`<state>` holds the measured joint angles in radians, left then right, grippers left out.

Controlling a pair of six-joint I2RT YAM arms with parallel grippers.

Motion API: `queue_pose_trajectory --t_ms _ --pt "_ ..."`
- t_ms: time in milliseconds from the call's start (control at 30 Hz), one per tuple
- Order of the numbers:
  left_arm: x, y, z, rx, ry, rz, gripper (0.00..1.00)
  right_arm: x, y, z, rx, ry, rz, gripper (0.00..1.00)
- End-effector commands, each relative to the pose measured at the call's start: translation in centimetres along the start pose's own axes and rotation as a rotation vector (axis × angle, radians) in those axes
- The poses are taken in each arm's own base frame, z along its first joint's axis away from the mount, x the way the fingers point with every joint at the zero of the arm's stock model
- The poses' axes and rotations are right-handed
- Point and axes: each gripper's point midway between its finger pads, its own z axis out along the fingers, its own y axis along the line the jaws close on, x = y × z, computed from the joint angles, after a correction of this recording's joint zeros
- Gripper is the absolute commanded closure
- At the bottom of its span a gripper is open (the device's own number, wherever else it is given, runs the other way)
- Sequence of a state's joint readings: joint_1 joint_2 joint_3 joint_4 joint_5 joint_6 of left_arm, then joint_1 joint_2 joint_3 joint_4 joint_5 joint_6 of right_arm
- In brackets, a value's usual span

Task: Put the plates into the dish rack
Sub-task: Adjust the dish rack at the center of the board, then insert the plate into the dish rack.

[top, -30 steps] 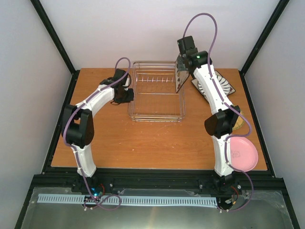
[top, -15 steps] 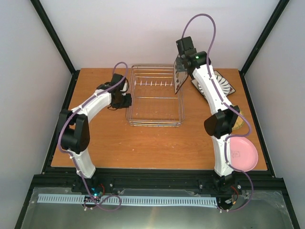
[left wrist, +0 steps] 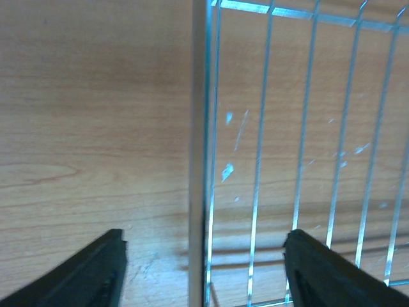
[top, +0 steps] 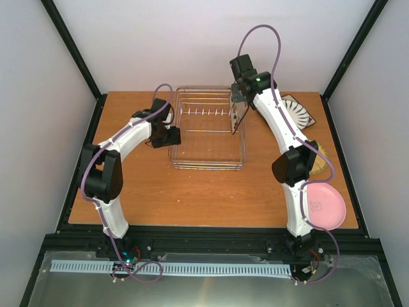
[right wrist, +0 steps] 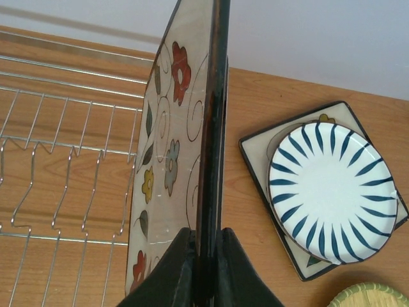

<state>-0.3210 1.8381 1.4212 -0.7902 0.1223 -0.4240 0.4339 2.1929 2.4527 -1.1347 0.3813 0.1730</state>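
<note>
Right gripper (right wrist: 204, 234) pinches a square white floral plate with a dark rim (right wrist: 167, 160), upright at the right end of the rectangular silver wire dish rack (top: 208, 167).
The plate shows nearly edge-on and its lower edge is in view. Whether it touches the rack is unclear. Left gripper (left wrist: 204, 238) gapes wide astride the rack's left rim. A round striped plate (right wrist: 329, 192) lies right of the rack. The right arm hides most of a round tan woven plate (top: 323, 164) and crosses a round pink plate (top: 327, 206).

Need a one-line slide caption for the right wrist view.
Right tool clamps the floral plate on edge, dish rack on one side, striped plate lying flat on the other.
</note>
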Motion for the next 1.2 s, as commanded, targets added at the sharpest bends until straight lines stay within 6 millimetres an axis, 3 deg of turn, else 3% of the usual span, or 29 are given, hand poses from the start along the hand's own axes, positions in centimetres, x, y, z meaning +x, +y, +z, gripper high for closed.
queue_pose_trajectory --t_ms 0,100,233,667,1000,1167 --pt "-2.9 -1.5 -3.0 0.021 -0.091 0.018 0.27 -5.6 -1.6 -5.4 0.004 -0.225 0.098 0.97" --pt "-3.6 -2.1 -4.1 0.037 -0.121 0.022 0.21 -5.2 -1.3 -4.7 0.004 -0.204 0.090 0.97" --pt "-4.2 -2.4 -5.3 0.045 -0.154 0.027 0.19 -4.7 -1.0 -3.8 0.007 -0.182 0.081 0.97" --pt "-6.7 -0.9 -8.6 -0.057 -0.247 0.009 0.01 -2.3 1.2 -0.4 -0.045 -0.076 0.055 0.97" --pt "-8.3 0.1 -10.0 -0.066 -0.287 -0.011 0.01 0.9 3.4 2.1 -0.115 0.059 0.025 0.97" --pt "-8.4 0.1 -10.1 -0.061 -0.285 -0.010 0.00 1.3 3.5 2.5 -0.114 0.072 0.019 0.97"
